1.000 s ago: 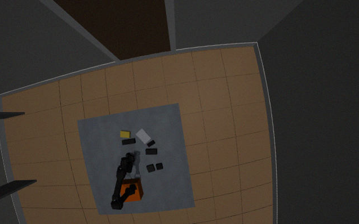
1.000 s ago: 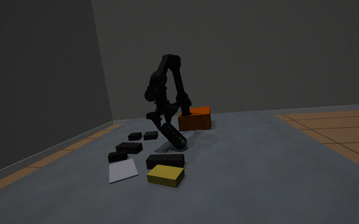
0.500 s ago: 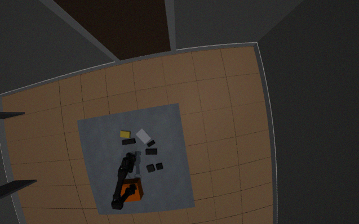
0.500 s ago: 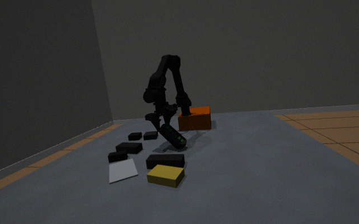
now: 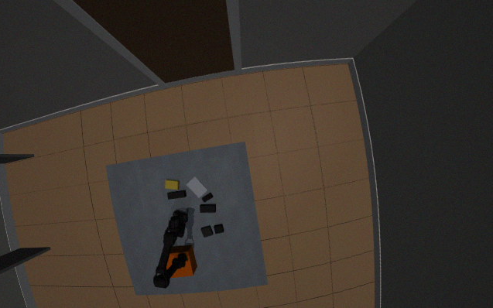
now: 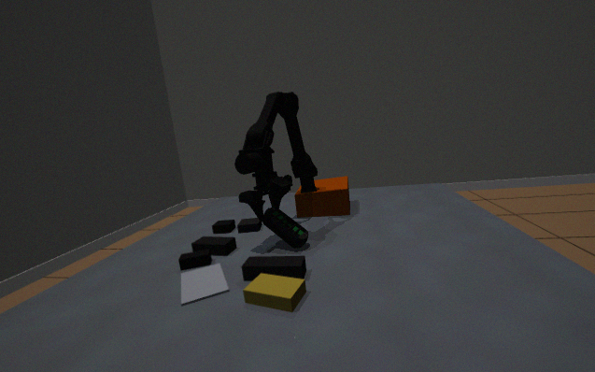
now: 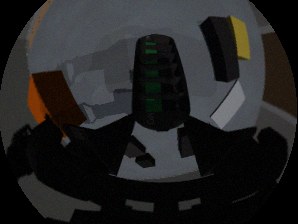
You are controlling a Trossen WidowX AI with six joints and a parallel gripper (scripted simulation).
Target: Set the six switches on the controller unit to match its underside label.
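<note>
The dark grey controller unit (image 6: 286, 229) (image 7: 160, 80) is steeply tilted, its upper end between the fingertips of my gripper (image 6: 268, 215) (image 7: 158, 116). The gripper is shut on it, one finger at each side. Its lower end is close to the bench (image 6: 411, 280); whether it touches is unclear. The switch face shows in the wrist view, with a row of green patches along its left side; exact rocker positions are too dark to read. The underside label is hidden. In the top view the arm hides most of the unit.
An orange box (image 5: 190, 267) (image 6: 327, 198) (image 7: 57, 95) stands beside the arm's base. A long black block (image 5: 176, 194) (image 6: 274, 268) (image 7: 220, 47) and a yellow block (image 5: 172, 184) (image 6: 273, 290) lie beyond the unit. A white plate (image 5: 196, 186) (image 6: 204, 282) and several smaller dark blocks lie to one side.
</note>
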